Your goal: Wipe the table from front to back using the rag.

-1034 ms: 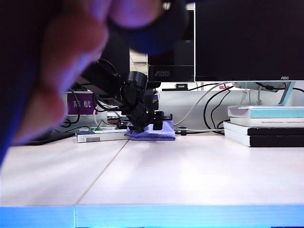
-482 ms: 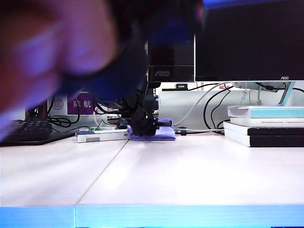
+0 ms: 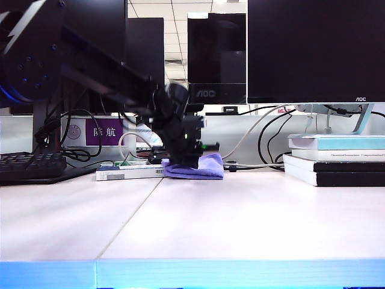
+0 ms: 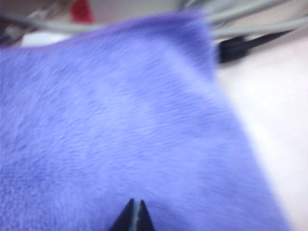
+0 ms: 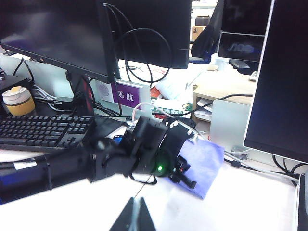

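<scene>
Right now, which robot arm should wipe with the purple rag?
The left one, probably. The left gripper is already down on the rag at the back of the table, fingertips shut. The right gripper hangs in the air, apart from it.

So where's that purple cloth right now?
In the exterior view the rag lies at the far back of the table, left of centre, beside a flat white box, with the left gripper down on it, jaws shut.

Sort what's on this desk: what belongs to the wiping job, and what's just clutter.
Job: rag, table, left hand shut, down on the rag.

Clutter: white box, keyboard, books, monitors, cables. Right hand shut, off the rag.
</scene>
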### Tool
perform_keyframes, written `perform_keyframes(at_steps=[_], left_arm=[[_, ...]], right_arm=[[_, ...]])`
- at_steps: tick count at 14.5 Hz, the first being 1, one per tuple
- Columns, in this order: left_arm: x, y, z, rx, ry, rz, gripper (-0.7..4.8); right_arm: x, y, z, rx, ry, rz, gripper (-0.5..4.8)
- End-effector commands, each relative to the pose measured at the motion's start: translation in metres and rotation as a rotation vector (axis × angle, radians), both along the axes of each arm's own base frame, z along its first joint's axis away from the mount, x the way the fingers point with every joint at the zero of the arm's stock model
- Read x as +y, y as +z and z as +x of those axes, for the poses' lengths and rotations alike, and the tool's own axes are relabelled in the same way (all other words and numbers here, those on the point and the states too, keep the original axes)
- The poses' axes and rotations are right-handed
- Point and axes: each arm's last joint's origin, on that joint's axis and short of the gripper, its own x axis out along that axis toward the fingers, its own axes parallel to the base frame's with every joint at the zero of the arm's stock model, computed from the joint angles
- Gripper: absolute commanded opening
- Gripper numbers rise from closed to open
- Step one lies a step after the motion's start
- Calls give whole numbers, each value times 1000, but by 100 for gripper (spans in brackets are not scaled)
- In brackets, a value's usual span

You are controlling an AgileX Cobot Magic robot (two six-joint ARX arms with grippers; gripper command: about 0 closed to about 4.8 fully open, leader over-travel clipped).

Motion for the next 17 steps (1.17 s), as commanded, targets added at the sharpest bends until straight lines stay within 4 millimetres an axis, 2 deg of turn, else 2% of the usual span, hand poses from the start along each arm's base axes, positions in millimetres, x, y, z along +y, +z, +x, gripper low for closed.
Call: perform_keyframes(at_steps=[1, 4, 7, 8, 9, 10, 14, 17], left_arm=[[0, 12, -6, 47, -30, 11, -7], [-4, 8, -14, 126, -68, 28, -7], [-8, 23, -7, -13, -67, -33, -5], [-9, 28, -5, -51, -57, -72, 22], [-10, 29, -4, -53, -45, -98, 100], [-10, 29, -4, -51, -38, -109, 121], [-5, 24, 4, -132, 31, -111, 120], [1, 6, 10, -106, 55, -119, 120]], right_arm=[[-1, 4, -1, -22, 4, 13, -5], [-1, 4, -1, -23, 4, 14, -5], [-1, 5, -3, -27, 20, 17, -5], [-1, 5, -3, -27, 27, 18, -5], [-1, 5, -3, -27, 28, 18, -5], [-1, 5, -3, -26, 29, 18, -5], [1, 5, -5, -26, 42, 19, -5], [1, 5, -4, -26, 44, 19, -5]])
